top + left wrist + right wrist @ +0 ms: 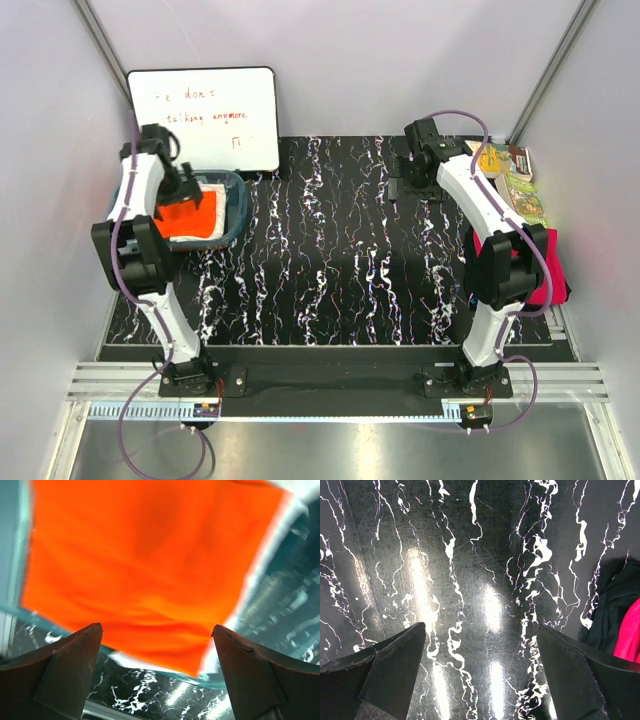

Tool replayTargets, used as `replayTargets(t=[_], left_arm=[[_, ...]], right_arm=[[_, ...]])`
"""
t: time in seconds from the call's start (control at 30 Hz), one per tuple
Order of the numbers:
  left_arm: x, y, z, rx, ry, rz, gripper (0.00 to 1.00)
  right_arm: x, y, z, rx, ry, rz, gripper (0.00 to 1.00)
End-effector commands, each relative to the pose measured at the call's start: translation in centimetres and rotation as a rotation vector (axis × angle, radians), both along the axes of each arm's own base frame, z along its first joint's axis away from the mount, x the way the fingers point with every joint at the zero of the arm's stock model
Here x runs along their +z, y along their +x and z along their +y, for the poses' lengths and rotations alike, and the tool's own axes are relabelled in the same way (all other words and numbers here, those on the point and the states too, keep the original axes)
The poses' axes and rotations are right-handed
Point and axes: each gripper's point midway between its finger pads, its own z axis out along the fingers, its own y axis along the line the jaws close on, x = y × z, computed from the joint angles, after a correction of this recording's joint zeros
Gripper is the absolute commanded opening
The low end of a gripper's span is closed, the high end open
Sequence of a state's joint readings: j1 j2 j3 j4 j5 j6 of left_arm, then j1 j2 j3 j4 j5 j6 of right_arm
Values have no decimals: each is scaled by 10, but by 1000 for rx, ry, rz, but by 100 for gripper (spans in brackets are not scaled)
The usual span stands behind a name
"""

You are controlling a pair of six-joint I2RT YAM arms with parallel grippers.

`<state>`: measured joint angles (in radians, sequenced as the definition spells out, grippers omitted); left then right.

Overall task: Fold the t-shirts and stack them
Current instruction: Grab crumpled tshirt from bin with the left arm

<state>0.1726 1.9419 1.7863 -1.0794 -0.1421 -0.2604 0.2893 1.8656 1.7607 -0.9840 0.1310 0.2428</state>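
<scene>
A folded bright orange t-shirt (185,218) (145,560) lies in the teal tub (238,210) at the left. Beneath it a cream-white t-shirt (192,238) (260,565) shows only as a thin edge. My left gripper (195,198) (157,630) hovers open just above the orange shirt's near edge, with nothing between its fingers. The magenta-pink t-shirt (545,285) (627,640) lies at the table's right edge, partly hidden by the right arm. My right gripper (400,185) (480,627) stands open over bare black marbled table (470,555), left of that shirt.
A whiteboard (205,118) leans against the back wall behind the tub. Colourful booklets (515,185) lie at the back right. Dark fabric (612,605) borders the magenta shirt. The tub's rim (220,680) runs just under the left fingers.
</scene>
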Motion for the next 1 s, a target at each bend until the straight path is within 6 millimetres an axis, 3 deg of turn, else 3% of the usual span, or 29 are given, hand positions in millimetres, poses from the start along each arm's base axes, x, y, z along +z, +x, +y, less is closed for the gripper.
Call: replayTargets(t=[0.0, 0.07, 0.27, 0.5, 0.57, 0.6, 0.63, 0.67, 0.7, 0.73, 0.9, 0.97], left_arm=[[14, -2, 36, 140, -25, -43, 99], [3, -4, 43, 157, -37, -11, 99], [-32, 3, 36, 146, -98, 61, 99], [-56, 14, 34, 136, -133, 101, 99], [-60, 16, 34, 121, -120, 111, 89], [-60, 17, 35, 114, -103, 116, 76], [-60, 15, 36, 102, -85, 129, 61], [-57, 16, 36, 96, -56, 130, 26], [-54, 15, 35, 89, -37, 128, 8], [-43, 15, 36, 90, -14, 112, 0], [-1, 10, 27, 91, 18, 14, 0], [31, 12, 23, 92, 19, -86, 0]], right_arm=[[6, 5, 8, 32, 15, -16, 100], [5, 7, 9, 31, 17, -15, 100], [-1, 13, 12, 26, 26, -6, 100], [-3, 14, 14, 27, 33, -1, 100], [-4, 14, 14, 30, 31, 1, 100], [-7, 14, 13, 32, 27, 6, 100], [-8, 15, 14, 33, 26, 8, 100], [-7, 16, 14, 33, 25, 4, 100], [-9, 16, 14, 35, 24, 9, 100], [-8, 18, 14, 33, 26, 5, 100], [-12, 21, 17, 33, 34, 11, 100], [-14, 21, 18, 31, 36, 18, 100]])
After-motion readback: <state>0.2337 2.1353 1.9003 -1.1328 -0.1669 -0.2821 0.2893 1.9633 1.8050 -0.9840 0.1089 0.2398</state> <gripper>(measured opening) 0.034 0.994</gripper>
